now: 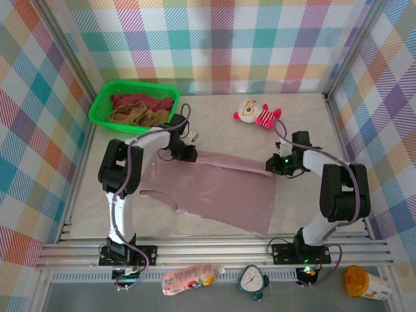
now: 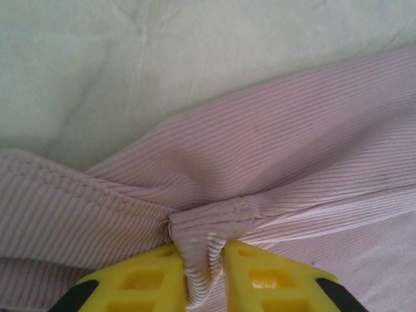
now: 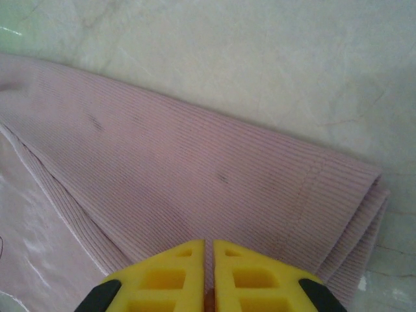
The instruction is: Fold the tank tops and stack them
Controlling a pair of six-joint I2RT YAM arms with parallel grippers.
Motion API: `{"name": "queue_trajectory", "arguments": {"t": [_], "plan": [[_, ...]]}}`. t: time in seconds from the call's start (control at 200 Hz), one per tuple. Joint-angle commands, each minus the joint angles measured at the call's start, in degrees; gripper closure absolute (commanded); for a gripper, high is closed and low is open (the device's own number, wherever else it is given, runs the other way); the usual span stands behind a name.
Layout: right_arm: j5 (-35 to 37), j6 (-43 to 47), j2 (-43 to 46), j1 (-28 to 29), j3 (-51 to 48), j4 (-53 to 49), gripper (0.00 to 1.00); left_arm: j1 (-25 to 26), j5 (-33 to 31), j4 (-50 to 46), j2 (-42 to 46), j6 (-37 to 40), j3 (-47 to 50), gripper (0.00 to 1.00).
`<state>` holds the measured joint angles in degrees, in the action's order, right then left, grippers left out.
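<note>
Pouch [image 1: 188, 278] print is showing too small to read. The pink top [image 1: 221, 188] is lying on the worktop [image 1: 312, 123] between both arms: the left pincer [image 2: 198, 250] is clenching a bunched fold, and the right pincer [image 3: 209, 246] is pressing, fingers almost together, on its doubled edge.

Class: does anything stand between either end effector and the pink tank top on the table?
Nothing visible does. The left end effector pinches a bunch of the pink tank top; the right end effector is at its folded edge.
</note>
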<state>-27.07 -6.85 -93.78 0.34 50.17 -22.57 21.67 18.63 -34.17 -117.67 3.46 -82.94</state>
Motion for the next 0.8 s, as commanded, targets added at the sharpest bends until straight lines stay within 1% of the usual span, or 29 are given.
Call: {"name": "queue_trajectory", "arguments": {"t": [0.0, 0.07, 0.2, 0.245, 0.365, 0.445, 0.54, 0.595, 0.62, 0.68, 0.7, 0.795], "plan": [[0.11, 0.53, 2.43, 0.21, -1.77, -1.92, 0.87, 0.54, 0.89, -0.50, 2.32, -0.15, 1.35, 0.78], [0.90, 0.34, 3.25, 0.28, -1.30, -3.30, 0.86, 0.52, 0.62, -0.85, 2.82, -0.03, 1.84, 0.75], [0.74, 2.66, 2.18, 0.33, 1.29, -9.80, 0.78, 0.56, 0.04, -1.48, 4.34, -0.10, 2.66, 0.69], [0.47, 4.49, 2.37, 0.38, 1.78, -11.54, 0.75, 0.56, -0.08, -1.68, 4.97, -0.12, 2.92, 0.66], [4.37, 8.73, 1.58, 0.46, 3.40, -17.08, 0.72, 0.56, -0.40, -3.40, 6.68, -0.07, 3.46, 0.57], [5.49, 9.62, 2.95, 0.59, 3.10, -17.08, 0.71, 0.55, 0.25, -4.93, 7.98, -0.19, 3.53, 0.52], [4.48, 7.85, 7.23, 1.16, 2.00, -13.04, 0.71, 0.56, 0.06, -6.41, 9.44, -1.35, 2.29, 0.48], [5.62, 8.50, 8.86, 2.63, 1.95, -12.01, 0.65, 0.57, -0.38, -8.02, 9.03, -2.56, -0.08, 0.44], [6.50, 9.24, 9.27, 3.45, 1.95, -11.68, 0.63, 0.57, -0.04, -8.95, 8.39, -3.10, -1.57, 0.42], [8.44, 11.79, 9.58, 5.55, 2.03, -11.72, 0.62, 0.57, 1.49, -11.27, 6.26, -4.45, -5.19, 0.40], [9.26, 11.99, 9.60, 6.21, 2.03, -11.71, 0.61, 0.61, 1.70, -12.01, 5.54, -5.06, -6.28, 0.40], [13.96, 18.88, 9.51, 9.64, 1.52, -11.16, 0.59, 1.11, 1.67, -13.35, 2.42, -7.54, -9.69, 0.39]]}}
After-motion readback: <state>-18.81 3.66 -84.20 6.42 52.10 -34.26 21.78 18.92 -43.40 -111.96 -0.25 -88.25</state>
